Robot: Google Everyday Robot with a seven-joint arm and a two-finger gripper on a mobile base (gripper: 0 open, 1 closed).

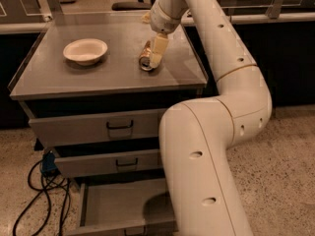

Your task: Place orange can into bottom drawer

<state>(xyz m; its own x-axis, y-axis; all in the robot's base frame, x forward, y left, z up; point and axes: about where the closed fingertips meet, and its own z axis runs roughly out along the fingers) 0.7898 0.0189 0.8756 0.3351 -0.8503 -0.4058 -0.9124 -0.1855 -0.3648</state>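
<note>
The orange can (pixel 144 59) lies on its side on the grey cabinet top (pixel 98 77), right of centre, its silver rim facing the front. My gripper (pixel 156 52) comes down from the wrist above and sits right against the can's right side, partly covering it. It is open and does not grip the can. The bottom drawer (pixel 110 203) is pulled out near the floor, its shallow tray bare; my arm's large lower link hides its right part.
A white bowl (pixel 85 50) stands on the left of the cabinet top. Two upper grey drawers (pixel 98 127) are pushed in. Black cables and a blue plug (pixel 47 163) lie on the floor at the left. My arm (pixel 206 171) fills the right foreground.
</note>
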